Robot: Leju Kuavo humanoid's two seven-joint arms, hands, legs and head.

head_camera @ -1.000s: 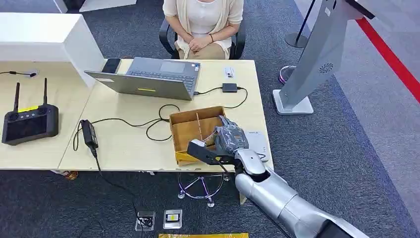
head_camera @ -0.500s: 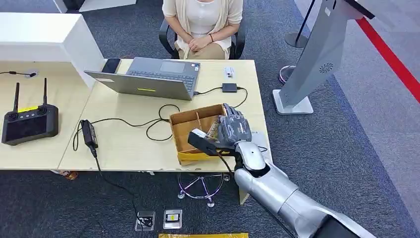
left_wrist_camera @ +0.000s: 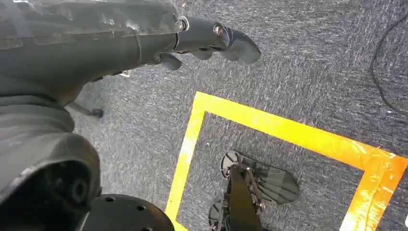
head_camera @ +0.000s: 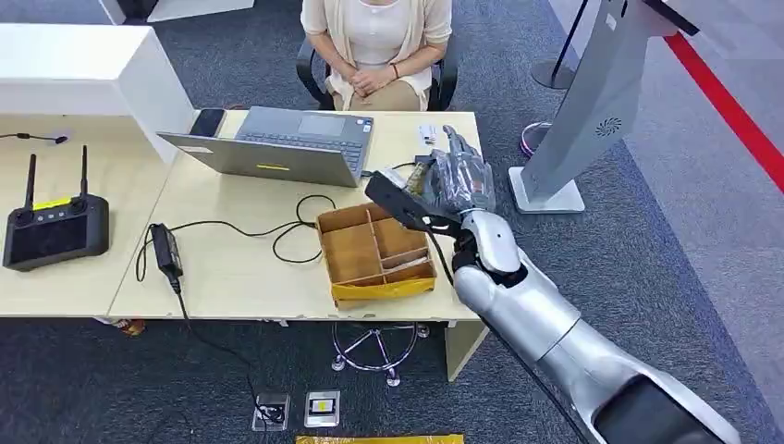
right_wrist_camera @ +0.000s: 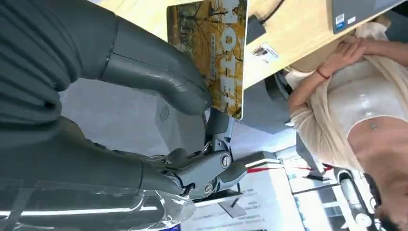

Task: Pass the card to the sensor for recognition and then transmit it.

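My right hand (head_camera: 450, 182) hovers above the table's far right part, between the wooden compartment box (head_camera: 384, 291) and the seated person (head_camera: 377, 42). It pinches a card (right_wrist_camera: 214, 53) with a yellow and orange picture between the thumb and the fingers; from the head view a sliver of the card (head_camera: 417, 181) shows beside the thumb. A small white printed card and a small black box (head_camera: 428, 164) lie on the table just beyond the hand. My left hand (left_wrist_camera: 144, 33) hangs over the carpet and holds nothing, its fingers (left_wrist_camera: 231, 41) stretched out loosely.
A laptop (head_camera: 277, 143) stands open at the far side, with cables and a power adapter (head_camera: 166, 248) across the middle. A black remote controller (head_camera: 55, 227) lies at the left. A grey kiosk stand (head_camera: 592, 102) rises to the right of the table.
My right hand has risen out of the wooden box with the card and travelled toward the table's far edge and the person. The box's compartments now show.
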